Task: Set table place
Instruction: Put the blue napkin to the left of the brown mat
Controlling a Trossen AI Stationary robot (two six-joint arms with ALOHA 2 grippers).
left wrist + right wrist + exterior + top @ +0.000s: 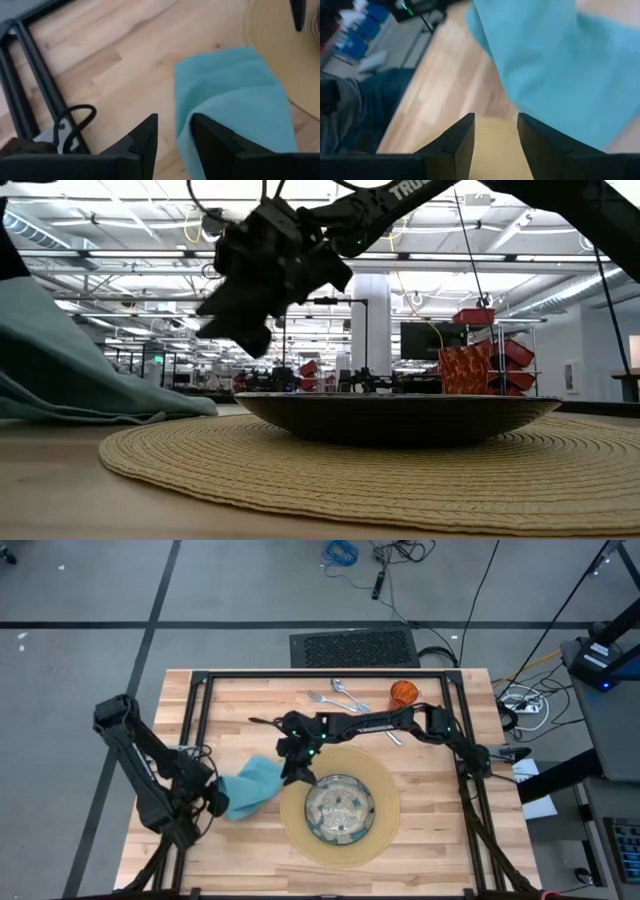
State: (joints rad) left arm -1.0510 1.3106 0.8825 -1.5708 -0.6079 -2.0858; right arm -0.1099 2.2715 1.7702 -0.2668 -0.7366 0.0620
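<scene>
On the wooden worktop (430, 830) the glass plate (340, 809) sits centred on the round tan mat (385, 802), the teal napkin (252, 786) touching the mat's left edge. The left gripper (213, 798) has its jaws parted, one on the napkin; the right gripper (296, 768), jaws released, hovers between napkin and plate, well apart from the fork (325, 699), spoon (346, 690) and orange cup (403, 693) at the far edge

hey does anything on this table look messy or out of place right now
Yes. The teal napkin lies crumpled rather than folded flat, its edge against the tan mat. The fork, knife and spoon sit in a loose heap at the table's far edge, beside the orange cup.
</scene>
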